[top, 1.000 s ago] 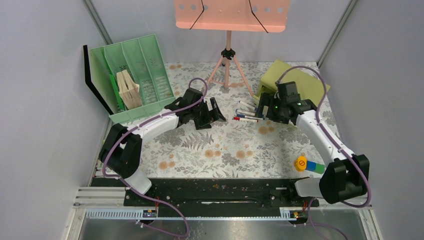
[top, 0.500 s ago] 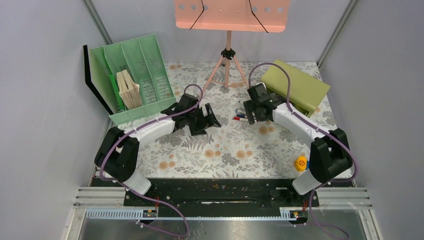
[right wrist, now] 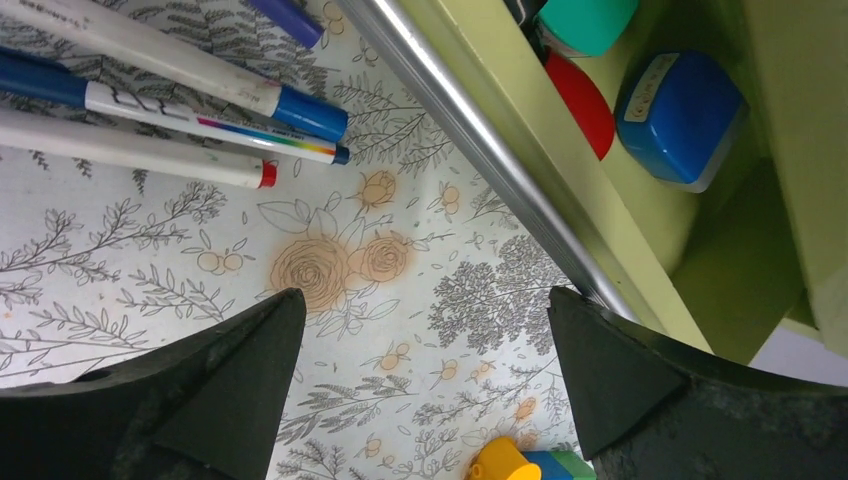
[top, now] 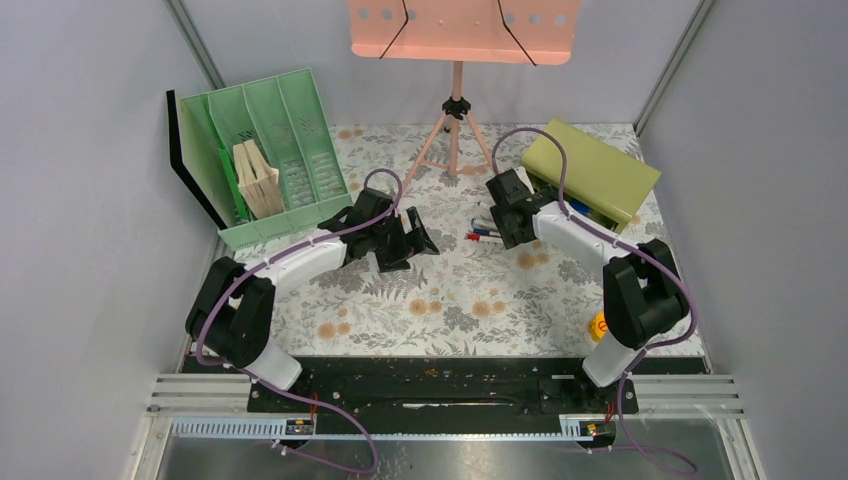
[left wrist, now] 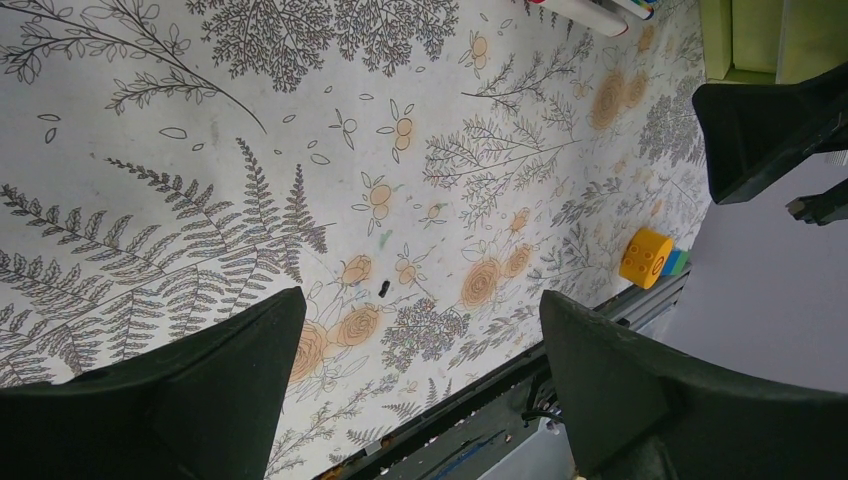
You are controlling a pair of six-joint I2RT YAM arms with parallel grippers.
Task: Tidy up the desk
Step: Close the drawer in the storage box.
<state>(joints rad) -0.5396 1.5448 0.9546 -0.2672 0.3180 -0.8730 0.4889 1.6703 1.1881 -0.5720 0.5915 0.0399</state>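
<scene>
1. The desk (top: pixel 450 300) is showing white-grey ferns and orange flowers.
2. The rack (top: pixel 290 110) is showing mint green.
3. The stand panel (top: pixel 460 25) is looking salmon pink.
4. The box (top: pixel 610 175) is showing olive green.
5. White markers (right wrist: pixel 130 148) are wearing blue and red caps.

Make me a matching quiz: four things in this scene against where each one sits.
Things:
1. green file rack
2. pink music stand
3. olive box
4. markers

Places:
A. back right
B. back left
C. middle of the desk
D. back centre

Pairs: 1-B, 2-D, 3-A, 4-C
</scene>
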